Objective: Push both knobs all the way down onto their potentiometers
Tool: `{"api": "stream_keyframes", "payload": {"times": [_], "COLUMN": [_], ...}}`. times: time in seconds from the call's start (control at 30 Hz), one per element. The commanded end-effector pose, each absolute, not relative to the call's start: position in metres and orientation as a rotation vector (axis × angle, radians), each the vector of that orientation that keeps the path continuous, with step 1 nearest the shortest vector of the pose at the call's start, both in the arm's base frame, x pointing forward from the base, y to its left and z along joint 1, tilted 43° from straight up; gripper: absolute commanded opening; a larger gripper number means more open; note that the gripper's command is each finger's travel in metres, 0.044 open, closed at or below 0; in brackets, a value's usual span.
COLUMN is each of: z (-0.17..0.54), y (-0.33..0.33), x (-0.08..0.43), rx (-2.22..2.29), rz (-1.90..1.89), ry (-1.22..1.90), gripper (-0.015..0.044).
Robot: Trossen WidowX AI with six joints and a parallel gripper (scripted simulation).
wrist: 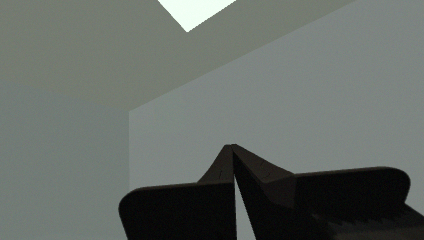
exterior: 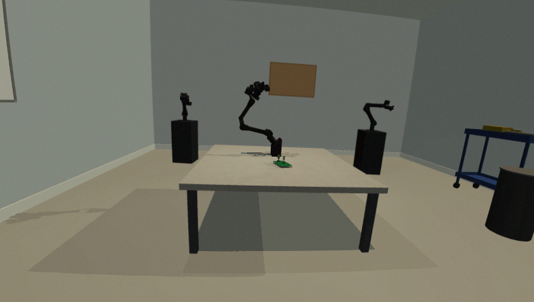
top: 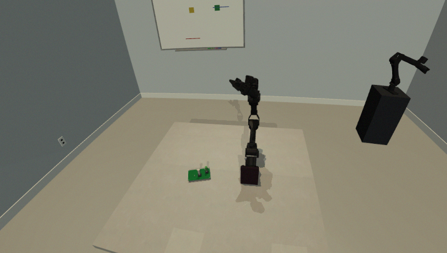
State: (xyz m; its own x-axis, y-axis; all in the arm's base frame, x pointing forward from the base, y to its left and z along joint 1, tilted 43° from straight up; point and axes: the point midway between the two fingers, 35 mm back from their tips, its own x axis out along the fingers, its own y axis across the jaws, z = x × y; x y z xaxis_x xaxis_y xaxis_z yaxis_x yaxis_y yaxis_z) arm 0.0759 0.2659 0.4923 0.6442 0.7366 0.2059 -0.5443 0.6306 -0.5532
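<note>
The green circuit board [top: 192,177] [exterior: 281,164] stands on the table [top: 163,203] [exterior: 232,175], left of the arm's base in the top view. A whitish knob [top: 198,170] [exterior: 284,157] stands up near the board's middle, and a green knob [top: 206,168] [exterior: 278,156] stands near one end. Both look raised above dark potentiometers, but the gap is too small to judge. My gripper [top: 230,81] [exterior: 268,89] [wrist: 230,150] is shut and empty, its fingertips touching. It is high above the table, well away from the board. The wrist view shows only wall and ceiling behind the fingers, not the board.
The arm's dark base [top: 249,175] [exterior: 276,147] stands on the table beside the board. Other arms on black pedestals [top: 381,119] [exterior: 184,142] [exterior: 369,151] stand off the table. A blue cart [exterior: 483,133] and a dark bin [exterior: 513,206] stand at the right in the exterior view.
</note>
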Motion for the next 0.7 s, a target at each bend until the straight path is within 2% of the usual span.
{"api": "stream_keyframes", "payload": {"times": [0.0,0.67], "z": [0.48,0.36], "y": [0.281,0.321], "x": [0.087,0.188], "rx": [-0.517,-0.866], "rz": [0.747,0.573], "ry": [-0.4,-0.037], "gripper": [0.0,0.0]}}
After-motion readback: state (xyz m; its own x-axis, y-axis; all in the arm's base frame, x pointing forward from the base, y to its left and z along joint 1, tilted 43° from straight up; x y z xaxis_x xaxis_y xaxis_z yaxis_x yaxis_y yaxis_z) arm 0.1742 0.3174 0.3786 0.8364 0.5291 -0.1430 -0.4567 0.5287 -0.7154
